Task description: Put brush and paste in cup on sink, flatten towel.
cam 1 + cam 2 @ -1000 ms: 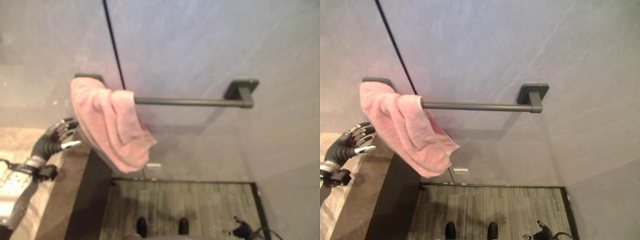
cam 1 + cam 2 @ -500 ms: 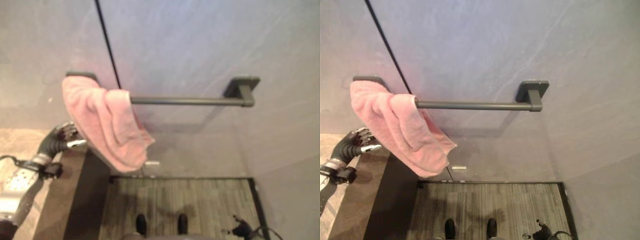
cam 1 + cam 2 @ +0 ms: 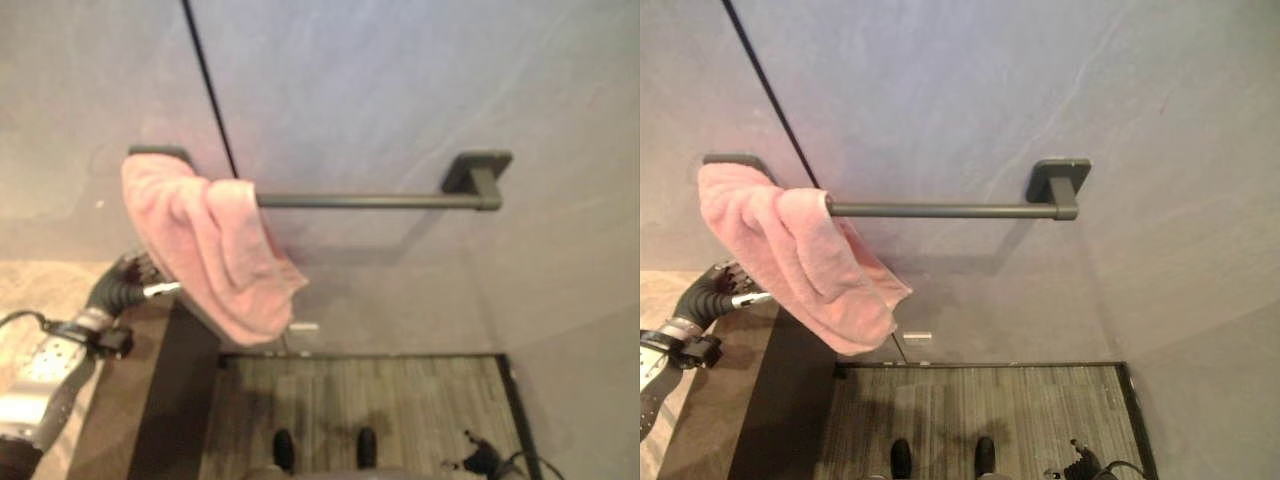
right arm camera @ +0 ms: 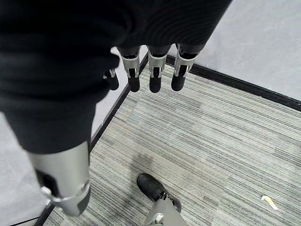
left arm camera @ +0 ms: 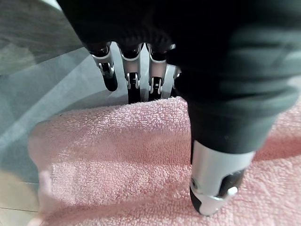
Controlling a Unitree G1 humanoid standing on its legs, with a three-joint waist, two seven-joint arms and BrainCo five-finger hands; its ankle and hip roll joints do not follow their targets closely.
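Note:
A pink towel (image 3: pixel 215 255) hangs bunched up at the left end of a dark towel bar (image 3: pixel 370 201) on the grey wall. My left hand (image 3: pixel 722 288) is at the towel's lower left edge, fingers reaching to the cloth. In the left wrist view its fingers (image 5: pixel 134 77) are straight and its thumb (image 5: pixel 214 188) lies over the pink towel (image 5: pixel 117 160) without curling round it. My right hand (image 4: pixel 153 75) hangs open over the striped floor, holding nothing.
The bar ends in a dark wall bracket (image 3: pixel 477 172) on the right. A beige counter top (image 3: pixel 45 290) with a dark side panel (image 3: pixel 175 400) stands at lower left. Grey striped floor (image 3: pixel 390 410) lies below the wall. A thin black line (image 3: pixel 205 80) runs down the wall.
My left hand has moved right, closing the gap to the towel's lower left edge. The whole view has shifted slightly. The towel hangs as before.

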